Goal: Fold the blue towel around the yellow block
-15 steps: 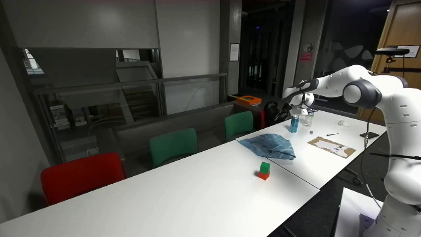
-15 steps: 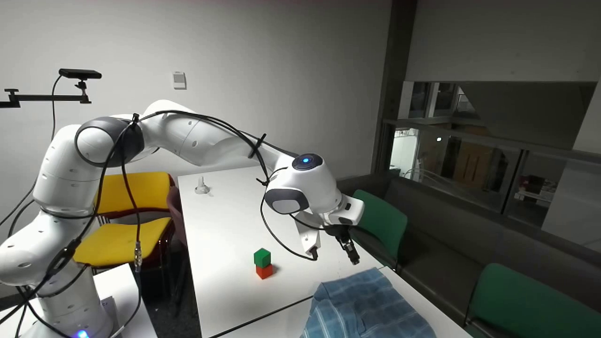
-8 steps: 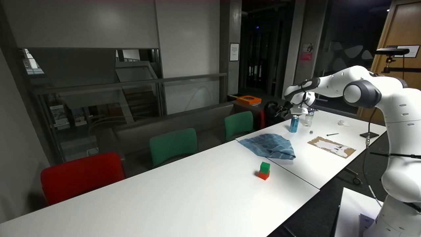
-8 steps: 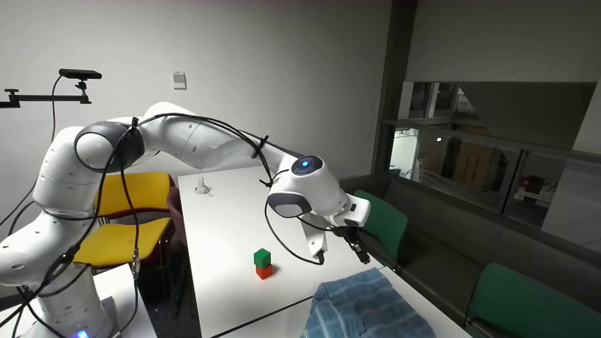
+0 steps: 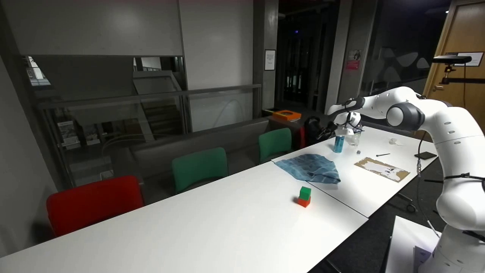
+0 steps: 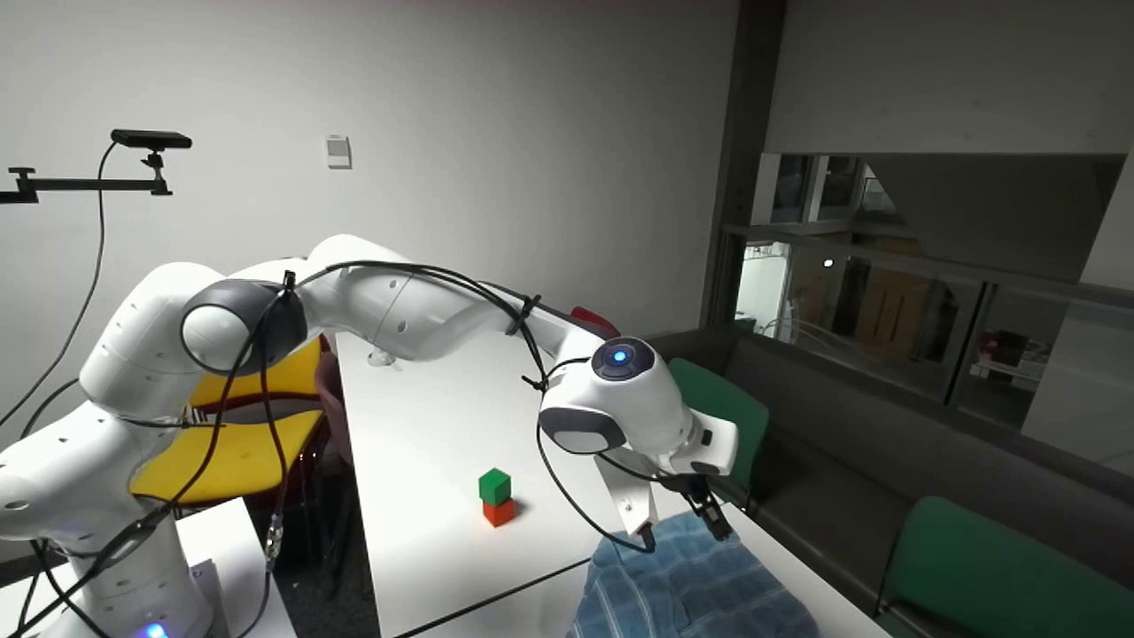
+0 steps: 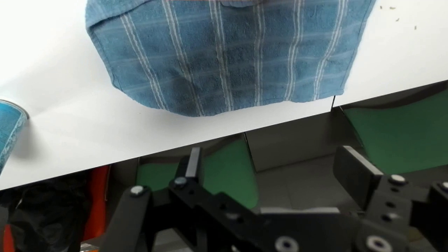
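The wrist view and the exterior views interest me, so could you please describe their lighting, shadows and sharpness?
In the wrist view, the table washes out to white at upper left, a shadow lies beside the can, the gripper looks darker and perhaps softer than the towel; in both exterior views, a soft shadow beside the red block, table bright against dimmer surroundings.

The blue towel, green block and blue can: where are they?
Blue towel (image 7: 229,57), in the wrist view: middle of its visible cloth.
Green block (image 6: 495,487), in an exterior view: middle of its visible faces.
Blue can (image 5: 338,145), in an exterior view: its side.
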Robot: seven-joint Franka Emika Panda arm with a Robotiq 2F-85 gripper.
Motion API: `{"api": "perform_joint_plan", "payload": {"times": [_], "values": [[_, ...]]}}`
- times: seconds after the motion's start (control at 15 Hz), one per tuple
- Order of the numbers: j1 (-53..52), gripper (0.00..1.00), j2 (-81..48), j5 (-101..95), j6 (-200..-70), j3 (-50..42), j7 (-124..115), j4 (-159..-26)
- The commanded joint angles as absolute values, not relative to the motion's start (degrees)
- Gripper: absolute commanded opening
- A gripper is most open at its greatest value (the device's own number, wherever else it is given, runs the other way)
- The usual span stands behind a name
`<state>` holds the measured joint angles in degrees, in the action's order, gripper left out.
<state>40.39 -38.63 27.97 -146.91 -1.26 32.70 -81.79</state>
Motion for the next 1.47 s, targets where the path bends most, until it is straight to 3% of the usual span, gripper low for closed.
{"api": "perform_joint_plan", "payload": {"times": [0.0, 0.6, 1.4], "values": [[43.3, 1.0, -44.6, 25.1, -142.5, 0.7, 33.2, -72.9], [45.4, 1.0, -53.7, 23.0, -136.7, 0.0, 33.1, -62.6], [45.5, 1.0, -59.1, 21.7, -118.2, -2.0, 30.5, -52.0]]}}
